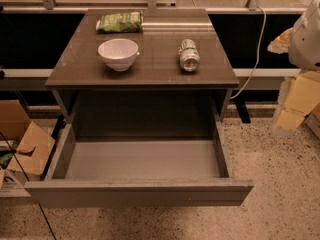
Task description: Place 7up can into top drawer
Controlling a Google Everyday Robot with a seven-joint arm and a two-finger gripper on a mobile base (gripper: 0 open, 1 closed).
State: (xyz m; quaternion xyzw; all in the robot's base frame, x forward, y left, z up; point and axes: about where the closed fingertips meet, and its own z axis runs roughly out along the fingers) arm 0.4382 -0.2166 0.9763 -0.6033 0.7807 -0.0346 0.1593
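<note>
The 7up can [189,55] lies on its side on the dark brown table [150,71], right of centre, with its silver end facing the camera. The top drawer [140,160] below the table is pulled wide open, and its grey floor is bare. My gripper [291,115] hangs at the right edge of the view, off the table's right side and well apart from the can. It holds nothing that I can see.
A white bowl [119,53] stands left of the can. A flat green snack bag [120,22] lies at the table's back left. Cardboard boxes [25,144] sit on the floor at the left. A white cable [257,49] hangs behind the table at the right.
</note>
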